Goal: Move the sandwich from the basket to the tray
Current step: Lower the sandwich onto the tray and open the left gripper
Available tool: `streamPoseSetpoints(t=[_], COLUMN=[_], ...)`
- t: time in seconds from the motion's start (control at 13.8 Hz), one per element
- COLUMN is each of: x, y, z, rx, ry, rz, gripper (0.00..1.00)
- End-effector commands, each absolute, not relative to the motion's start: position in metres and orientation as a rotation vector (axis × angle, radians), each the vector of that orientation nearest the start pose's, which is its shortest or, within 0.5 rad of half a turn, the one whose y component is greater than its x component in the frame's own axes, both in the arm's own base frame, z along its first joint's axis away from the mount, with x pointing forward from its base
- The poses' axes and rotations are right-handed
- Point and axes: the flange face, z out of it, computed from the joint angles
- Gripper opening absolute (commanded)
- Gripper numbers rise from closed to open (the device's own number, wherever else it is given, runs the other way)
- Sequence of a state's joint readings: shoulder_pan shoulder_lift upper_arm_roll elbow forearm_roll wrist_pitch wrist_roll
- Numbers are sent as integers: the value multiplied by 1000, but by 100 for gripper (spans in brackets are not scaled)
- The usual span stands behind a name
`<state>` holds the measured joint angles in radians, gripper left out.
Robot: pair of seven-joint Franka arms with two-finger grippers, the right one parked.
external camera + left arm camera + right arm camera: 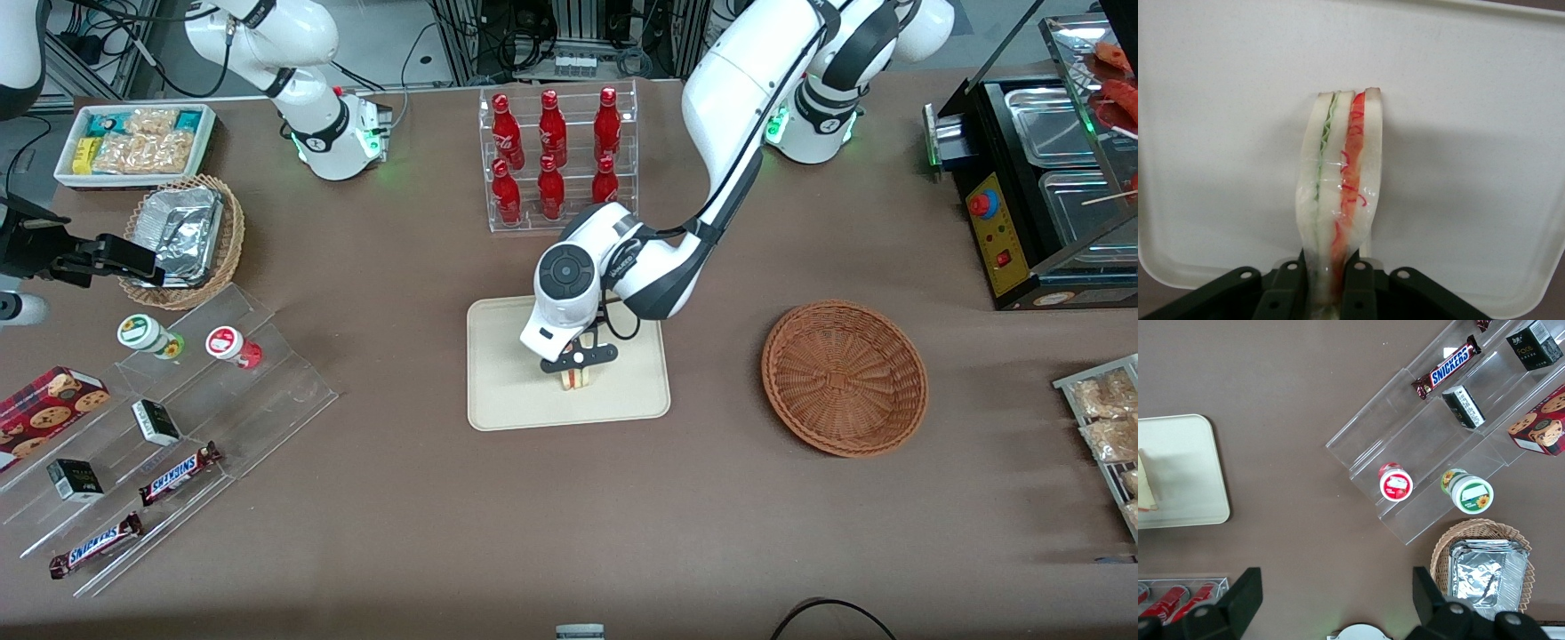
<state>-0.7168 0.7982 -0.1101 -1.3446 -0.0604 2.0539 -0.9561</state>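
Observation:
The clear-wrapped sandwich (1338, 180), pale bread with green and red filling lines, stands on edge over the cream tray (1471, 100). My left gripper (1327, 283) is shut on its end, the two dark fingers (1361, 290) pressing the bread from both sides. In the front view the gripper (578, 360) hangs over the tray (498, 373) with the sandwich (575, 380) below it, at or just above the tray's surface. The reddish-brown wicker basket (845, 378) lies empty on the table, toward the working arm's end. The tray's corner (1198, 487) and a bit of the sandwich (1146, 490) show in the right wrist view.
A clear rack of red bottles (556, 156) stands farther from the front camera than the tray. A stepped clear display (151, 444) with Snickers bars, small boxes and cups, a tan basket with foil (182, 240) and a white snack bin (133, 142) lie toward the parked arm's end. A black food warmer (1040, 196) stands at the working arm's end.

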Motion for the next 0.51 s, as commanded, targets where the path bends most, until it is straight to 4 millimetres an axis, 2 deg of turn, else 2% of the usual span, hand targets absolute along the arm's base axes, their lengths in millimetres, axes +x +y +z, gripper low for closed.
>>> streamPoseSetpoints(t=[0.0, 0.15, 0.44], x=[508, 510, 521], y=[-535, -534, -523], z=[250, 261, 307], rx=[-3142, -3149, -3171], ry=[-309, -305, -324], rz=[201, 191, 169], gripper=[100, 100, 100])
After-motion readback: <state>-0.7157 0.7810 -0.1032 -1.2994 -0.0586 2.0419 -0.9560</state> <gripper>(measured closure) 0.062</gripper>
